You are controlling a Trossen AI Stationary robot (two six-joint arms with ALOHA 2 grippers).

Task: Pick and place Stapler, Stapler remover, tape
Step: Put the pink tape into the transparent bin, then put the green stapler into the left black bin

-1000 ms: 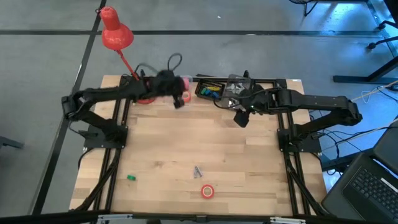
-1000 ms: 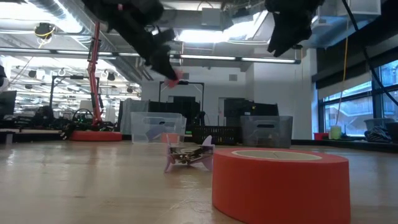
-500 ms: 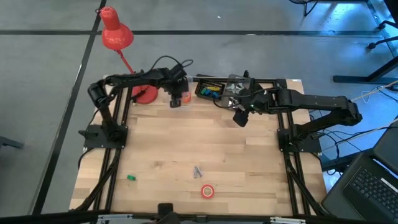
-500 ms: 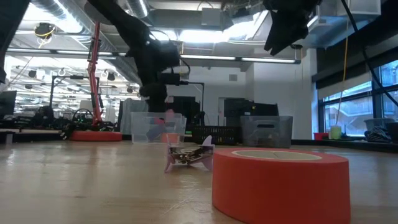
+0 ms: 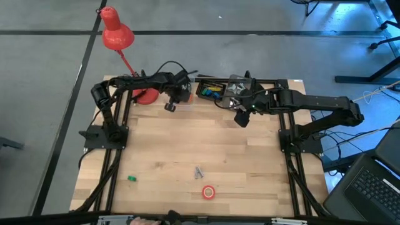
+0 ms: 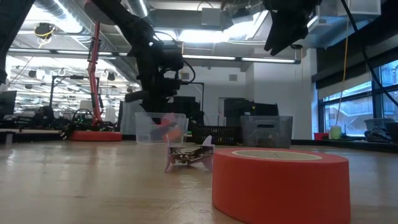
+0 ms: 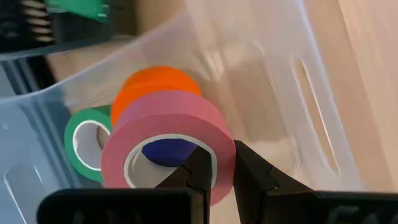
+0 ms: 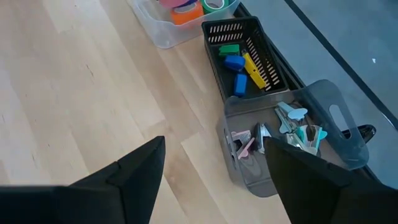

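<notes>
A red-orange tape roll (image 6: 280, 182) lies nearest, staple remover (image 6: 188, 156) behind it.

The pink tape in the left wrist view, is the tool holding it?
Yes, the left tool is shut on the wall of the pink tape, one finger inside the ring and one outside, over the clear bin.

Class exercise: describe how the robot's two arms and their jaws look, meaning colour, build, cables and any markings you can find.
Both arms are dark, slim and jointed. The left gripper has black, angular jaws tapering to narrow tips. The right gripper shows broad, flat black jaws. A black cable loops above the left arm. No markings are visible.
</notes>
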